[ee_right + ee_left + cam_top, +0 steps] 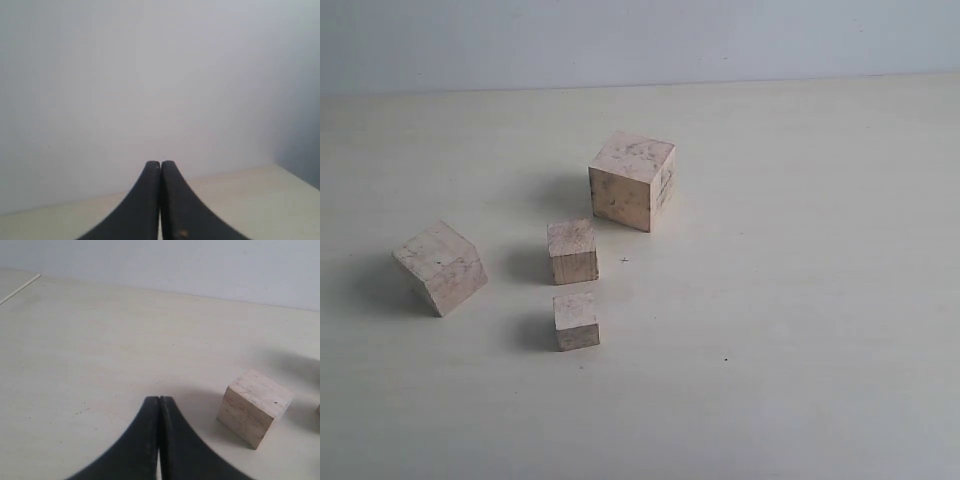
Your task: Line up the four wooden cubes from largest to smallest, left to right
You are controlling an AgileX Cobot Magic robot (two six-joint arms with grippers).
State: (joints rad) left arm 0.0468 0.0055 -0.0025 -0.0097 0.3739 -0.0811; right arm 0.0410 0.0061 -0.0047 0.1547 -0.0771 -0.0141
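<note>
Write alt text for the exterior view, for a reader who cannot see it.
Four pale wooden cubes stand apart on a pale table: the largest cube at the back, the second-largest cube angled at left, the third cube just behind the smallest cube in the middle.

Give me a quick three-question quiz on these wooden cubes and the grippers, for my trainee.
1. True or false: the four cubes already stand in one straight row.
2. In the exterior view, which sits farthest left? A) largest cube B) second-largest cube C) smallest cube
3. Fill in: the left gripper and right gripper are both ____.
Key: 1 false; 2 B; 3 shut.
</note>
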